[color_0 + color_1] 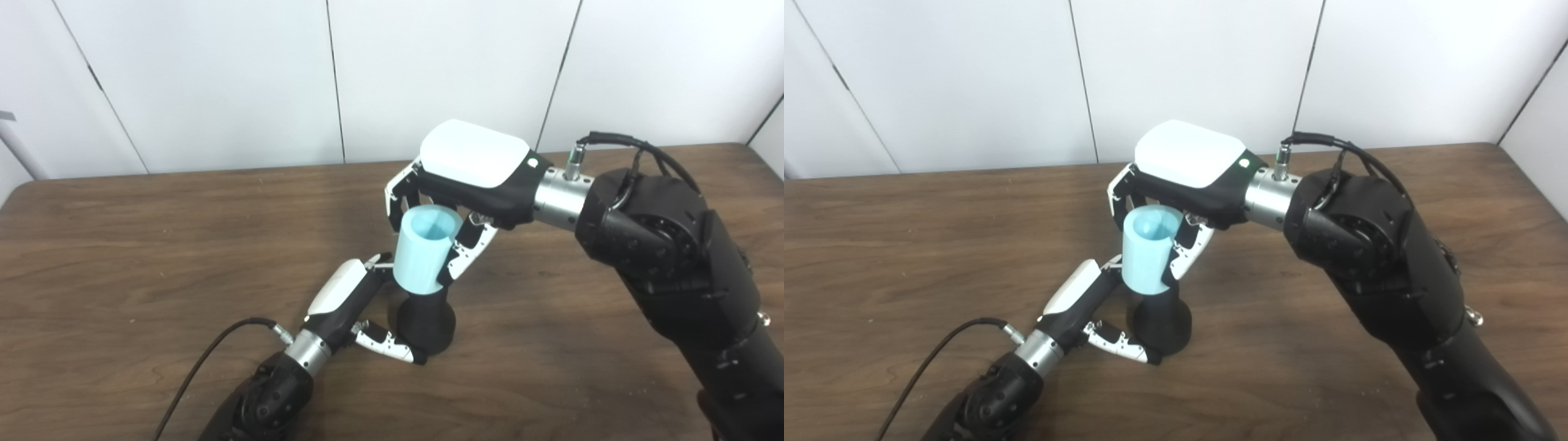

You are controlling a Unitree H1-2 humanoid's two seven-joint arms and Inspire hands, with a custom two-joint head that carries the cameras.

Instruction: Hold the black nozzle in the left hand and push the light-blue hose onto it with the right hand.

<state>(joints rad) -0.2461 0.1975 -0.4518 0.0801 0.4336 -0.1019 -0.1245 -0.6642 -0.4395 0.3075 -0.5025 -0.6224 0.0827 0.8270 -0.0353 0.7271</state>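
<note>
Start at your left hand (358, 306): it is clamped around the black nozzle (427, 321), thumb curled across the wide base low in front and the other fingers behind the narrowing neck. The nozzle stands upright on the wooden bench (153, 257), near its middle. Keep that grip firm and the base planted, because the push from above will try to tip it.

The light-blue hose (422, 251) sits directly on top, its lower rim already over the nozzle's neck and leaning slightly toward your right. Your right hand (456, 196) is closed on it from above, fingers down both sides. I judge the step as seating the hose: straighten it until it lines up with the nozzle, then press straight down rather than sideways.

The left eye view looks a little further down the hose's open top, showing its pale inner wall. The right eye view gives a clearer outline of the nozzle's flared base beside the thumb.
</note>
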